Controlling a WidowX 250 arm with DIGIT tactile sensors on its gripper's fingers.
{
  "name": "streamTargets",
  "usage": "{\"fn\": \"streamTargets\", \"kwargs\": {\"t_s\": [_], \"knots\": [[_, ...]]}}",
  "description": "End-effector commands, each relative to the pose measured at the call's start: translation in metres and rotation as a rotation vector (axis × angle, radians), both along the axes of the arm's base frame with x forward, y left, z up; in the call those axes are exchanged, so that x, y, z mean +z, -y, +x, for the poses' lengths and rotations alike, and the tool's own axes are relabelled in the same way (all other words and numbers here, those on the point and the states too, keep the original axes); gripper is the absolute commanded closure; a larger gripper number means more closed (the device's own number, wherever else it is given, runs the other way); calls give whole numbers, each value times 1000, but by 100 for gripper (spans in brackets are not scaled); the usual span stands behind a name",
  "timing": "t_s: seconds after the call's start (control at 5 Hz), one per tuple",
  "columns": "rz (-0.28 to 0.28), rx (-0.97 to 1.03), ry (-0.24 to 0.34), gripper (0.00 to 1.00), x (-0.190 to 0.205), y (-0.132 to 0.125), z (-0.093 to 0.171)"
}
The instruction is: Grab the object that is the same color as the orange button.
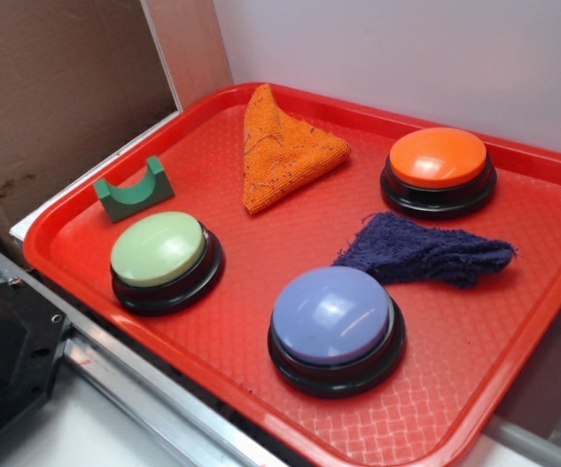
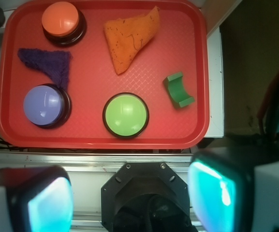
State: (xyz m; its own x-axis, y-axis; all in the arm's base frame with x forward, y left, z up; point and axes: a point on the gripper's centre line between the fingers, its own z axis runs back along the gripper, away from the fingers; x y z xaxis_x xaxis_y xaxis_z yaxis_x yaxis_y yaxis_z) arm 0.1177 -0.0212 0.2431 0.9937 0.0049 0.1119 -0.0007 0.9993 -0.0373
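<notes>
My fingers (image 2: 132, 195) hang spread apart, holding nothing, off the tray (image 2: 187, 137). On it, the orange cloth (image 2: 128, 37) lies flat beside the orange button (image 2: 62, 20), not touching it.

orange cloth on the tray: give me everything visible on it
The orange cloth is a knitted piece with small dark flecks, folded into a rough triangle and lying flat on the red tray near its back edge. It touches only the tray, lying apart from the orange button and the green block. The gripper is open, well clear of it.
</notes>
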Motion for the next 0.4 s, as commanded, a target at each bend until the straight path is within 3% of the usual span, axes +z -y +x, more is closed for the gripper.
{"fn": "streamTargets", "kwargs": {"t_s": [0.0,0.2], "knots": [[0,0,0,0,0,0,0],[25,37,17,0,7,-2,33]]}}
